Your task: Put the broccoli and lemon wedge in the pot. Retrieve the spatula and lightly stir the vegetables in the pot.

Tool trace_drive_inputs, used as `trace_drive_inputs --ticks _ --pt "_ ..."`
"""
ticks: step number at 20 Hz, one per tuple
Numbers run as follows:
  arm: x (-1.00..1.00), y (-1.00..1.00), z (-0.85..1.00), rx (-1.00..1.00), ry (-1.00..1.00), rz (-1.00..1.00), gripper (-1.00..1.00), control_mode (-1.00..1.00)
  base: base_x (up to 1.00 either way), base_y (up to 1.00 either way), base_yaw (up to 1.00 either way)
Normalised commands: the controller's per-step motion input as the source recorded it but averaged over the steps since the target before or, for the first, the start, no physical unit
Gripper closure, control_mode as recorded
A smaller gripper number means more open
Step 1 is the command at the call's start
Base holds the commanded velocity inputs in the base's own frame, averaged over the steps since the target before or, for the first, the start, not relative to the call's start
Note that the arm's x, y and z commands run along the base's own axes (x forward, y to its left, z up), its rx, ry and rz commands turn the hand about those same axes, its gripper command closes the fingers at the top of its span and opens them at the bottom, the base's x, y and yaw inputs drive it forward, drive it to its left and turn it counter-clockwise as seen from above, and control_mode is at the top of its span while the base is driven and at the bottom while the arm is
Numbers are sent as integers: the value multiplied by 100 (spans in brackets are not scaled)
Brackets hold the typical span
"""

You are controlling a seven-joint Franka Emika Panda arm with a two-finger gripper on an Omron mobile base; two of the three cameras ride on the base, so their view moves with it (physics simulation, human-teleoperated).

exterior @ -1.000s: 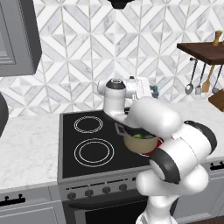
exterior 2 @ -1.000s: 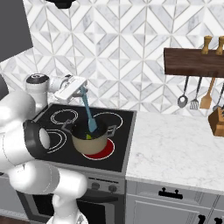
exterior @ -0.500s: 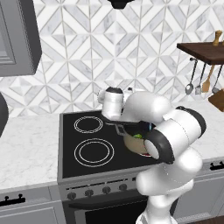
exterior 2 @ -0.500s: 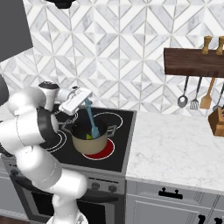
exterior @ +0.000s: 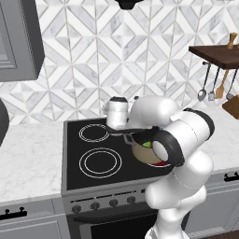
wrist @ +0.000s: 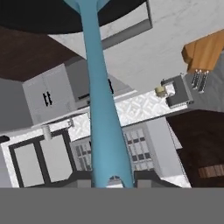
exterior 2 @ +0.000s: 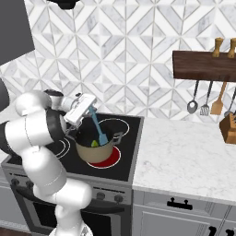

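Here the spatula [exterior 2: 97, 126] slants down left of centre in the right base view, its blade inside the pot [exterior 2: 96, 150] beside the lemon wedge [exterior 2: 94, 143]; the gripper [exterior 2: 87, 109], up-left of it, clamps its teal handle.

A backsplash [exterior 2: 138, 69] of white and grey diamond tiles covers the wall behind a black cooktop [exterior: 93, 149] with ringed burners. White marble countertop [exterior 2: 184, 156] runs to either side, over grey cabinets [exterior 2: 184, 216] with dark handles. A dark wooden shelf [exterior 2: 203, 64] carries hanging utensils [exterior 2: 205, 99], and a grey wall cabinet [exterior: 18, 42] hangs at left
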Motion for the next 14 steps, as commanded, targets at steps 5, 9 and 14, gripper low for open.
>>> trace_drive_inputs --ticks 5,9,14 --pt "-1 12 -34 14 -5 0 100 -100 0 0 0" --pt "-6 23 -17 37 0 0 100 -100 0 0 0" --pt "-9 9 -10 49 0 0 100 -100 0 0 0"
